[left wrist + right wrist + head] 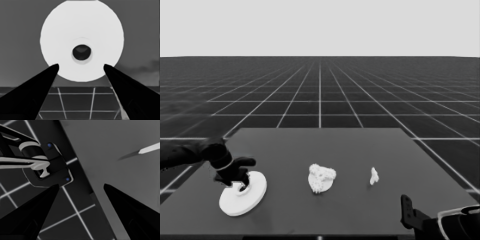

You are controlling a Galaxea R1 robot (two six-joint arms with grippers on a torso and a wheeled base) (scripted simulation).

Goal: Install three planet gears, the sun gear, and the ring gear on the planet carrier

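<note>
The larger round part, smooth-rimmed with a raised hub and hole, lies at the table's left end. My left gripper hangs right over it, open. In the left wrist view the larger round part sits in the upper middle of the frame, and my left gripper has one fingertip at each side of its near rim. At the table's middle sits the smaller round part with small toothed gears clustered on top; their number cannot be told. My right gripper is parked open past the table's near right corner.
A thin white piece lies right of the middle cluster and shows as a thin white piece in the right wrist view. Dark machinery with pale bands and blue lights sits off the table's edge.
</note>
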